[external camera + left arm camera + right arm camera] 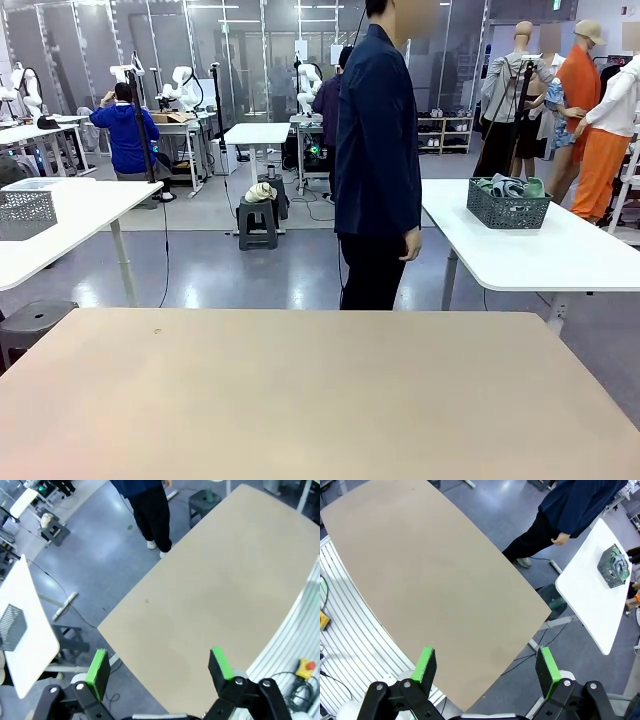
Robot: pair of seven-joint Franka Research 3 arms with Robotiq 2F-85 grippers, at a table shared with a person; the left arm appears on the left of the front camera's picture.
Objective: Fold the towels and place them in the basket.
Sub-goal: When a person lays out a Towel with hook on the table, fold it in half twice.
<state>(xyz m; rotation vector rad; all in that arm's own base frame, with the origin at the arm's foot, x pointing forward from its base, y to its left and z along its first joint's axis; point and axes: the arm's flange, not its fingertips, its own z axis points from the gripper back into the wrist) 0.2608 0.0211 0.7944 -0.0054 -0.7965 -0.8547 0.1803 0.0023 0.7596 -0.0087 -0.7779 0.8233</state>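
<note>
While the broad beige rectangular tabletop (300,400) lies bare beneath them, the left gripper (159,666), black with two green-padded fingers, and the matching right gripper (486,664) are held high above it, jaws spread wide and nothing grasped. The dark grey perforated plastic basket (508,208) is set on the white side table (540,250) at the robot's right, well apart from both arms. Crumpled grey-green cloth (505,186) is heaped in it, and whether this is the towels cannot be told. A person in a navy jacket (377,150) is stood at the far edge, one hand (409,245) hanging loosely curled, seemingly empty. Waiting is judged the step in hand: the jaws are best left spread until a towel is laid flat, then lowered onto a corner.
</note>
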